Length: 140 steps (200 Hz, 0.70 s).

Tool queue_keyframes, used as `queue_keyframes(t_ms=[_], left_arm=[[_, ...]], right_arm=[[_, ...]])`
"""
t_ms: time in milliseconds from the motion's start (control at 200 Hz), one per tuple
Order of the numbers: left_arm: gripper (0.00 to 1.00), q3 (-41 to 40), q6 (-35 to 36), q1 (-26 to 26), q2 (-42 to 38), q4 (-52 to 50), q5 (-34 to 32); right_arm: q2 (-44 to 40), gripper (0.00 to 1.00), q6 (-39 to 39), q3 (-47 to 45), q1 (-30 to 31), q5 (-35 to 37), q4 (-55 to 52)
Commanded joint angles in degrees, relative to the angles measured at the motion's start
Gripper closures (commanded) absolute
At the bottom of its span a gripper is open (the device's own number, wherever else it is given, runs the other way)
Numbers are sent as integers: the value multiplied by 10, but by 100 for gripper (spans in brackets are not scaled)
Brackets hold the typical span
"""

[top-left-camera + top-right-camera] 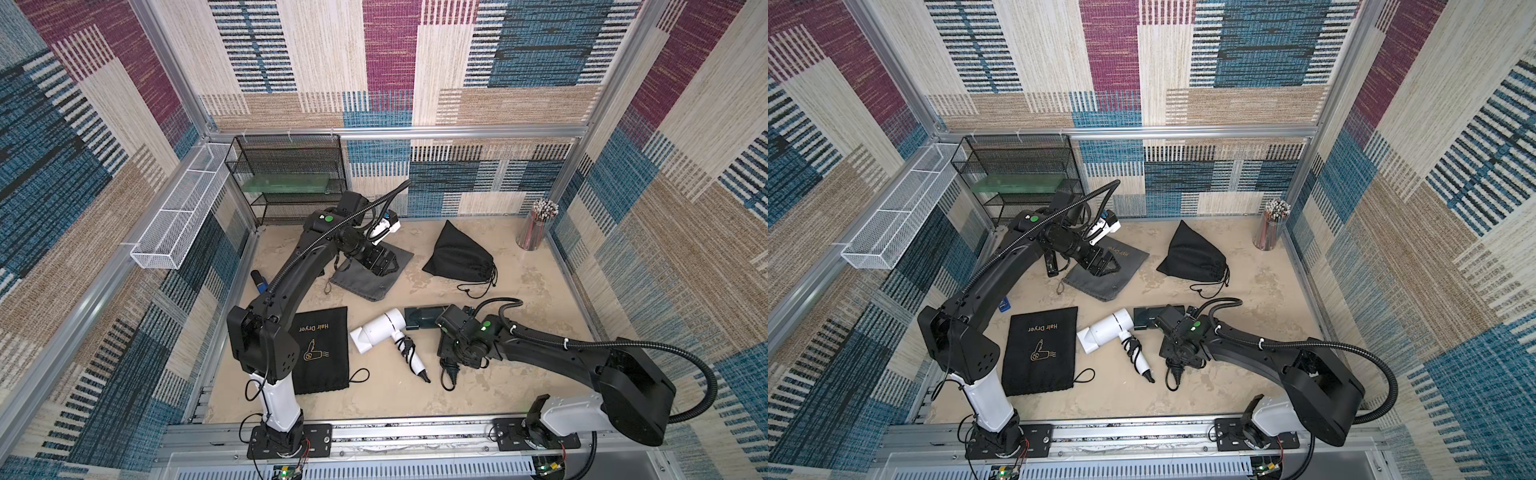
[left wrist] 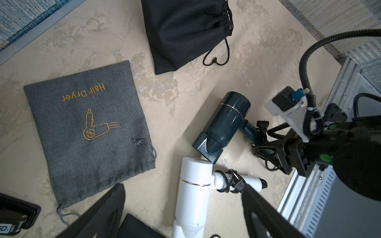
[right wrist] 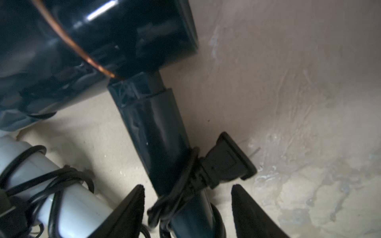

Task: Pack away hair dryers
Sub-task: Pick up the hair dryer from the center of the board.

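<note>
- Beige mottled tabletop (image 1: 498, 395), boxed in by patchwork carpet walls, with a black mesh shelf (image 1: 286, 174) in the back corner.
- white hair dryer (image 1: 380, 330) lies on its side mid-table, cord wrapped round its handle.
- teal hair dryer (image 2: 222, 125) lies right next to it, barrel ends pretty much meeting. In both top views the right arm covers most of it.
- right gripper (image 3: 186, 186) is down low over the teal dryer's handle (image 3: 156, 127). Its fingers are spread, one on each side of the handle, just below the cord bundle (image 3: 185, 175) and plug (image 3: 226, 160). I think nothing is pinched yet, but the close-up is blurry, so I can't say whether a pad brushes the cord.
- left gripper (image 1: 385, 269) hangs over the grey pouch (image 1: 357, 284) further back, fingers wide apart with nothing in them.
- flat black pouch (image 1: 322, 353) sits beside the white dryer, and a bulgy black pouch (image 1: 457, 253) is near the back.
</note>
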Motion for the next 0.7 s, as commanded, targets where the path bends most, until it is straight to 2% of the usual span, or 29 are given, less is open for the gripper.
queue_keyframes(t_ms=[0,200,431,551,696], left_arm=[[10,-3,-3,-1,5,6,7],[11,-9,-3,-4,9,5,25],[13,-12,13,-18,6,3,29],[14,-3,22,-31,8,-5,24],[14,20,16,-40,13,-6,8]], right_arm=[[11,30,-25,4,-7,24,28],[21,32,-48,-7,-5,41,66],[47,39,-66,-13,12,72,74],[58,49,-64,-10,25,100,53],[55,65,-60,-17,40,117,44]])
